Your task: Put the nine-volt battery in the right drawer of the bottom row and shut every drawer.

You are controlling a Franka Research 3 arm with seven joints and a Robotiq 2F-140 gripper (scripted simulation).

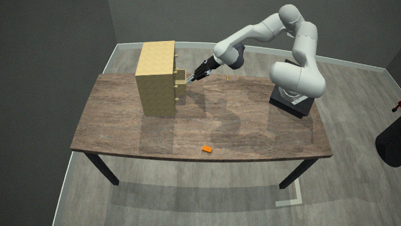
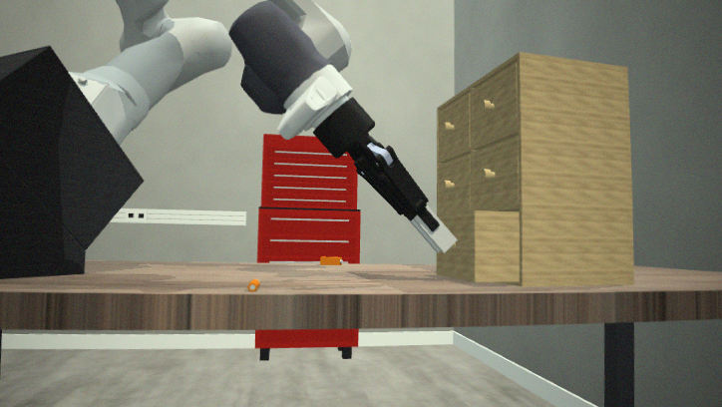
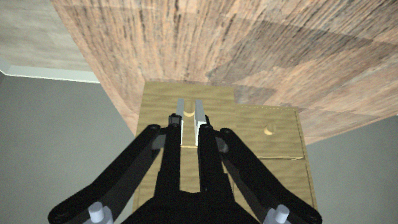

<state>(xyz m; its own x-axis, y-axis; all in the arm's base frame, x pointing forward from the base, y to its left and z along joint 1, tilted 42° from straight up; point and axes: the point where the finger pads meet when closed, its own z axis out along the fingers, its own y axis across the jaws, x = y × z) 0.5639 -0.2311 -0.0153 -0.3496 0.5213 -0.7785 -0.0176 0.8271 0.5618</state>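
Observation:
The wooden chest (image 1: 158,95) (image 2: 575,177) stands upright at the table's far end from the arm's base. Its bottom-row right drawer (image 1: 180,89) (image 2: 497,247) (image 3: 161,117) is pulled partly out; the other drawers look shut. My gripper (image 1: 189,80) (image 2: 446,245) (image 3: 189,108) slants down to that drawer's front, with its two pale fingertips closed around the knob (image 3: 189,113). The nine-volt battery, an orange block (image 1: 206,149) (image 2: 330,260), lies on the table near the long edge at the bottom of the top view. The drawer's floor is mostly hidden.
A small orange cylindrical battery (image 1: 227,77) (image 2: 253,285) lies near the table's opposite long edge. The black arm base (image 1: 291,103) (image 2: 40,167) stands at the other end of the table (image 1: 117,132). A red tool cabinet (image 2: 309,172) stands beyond the table.

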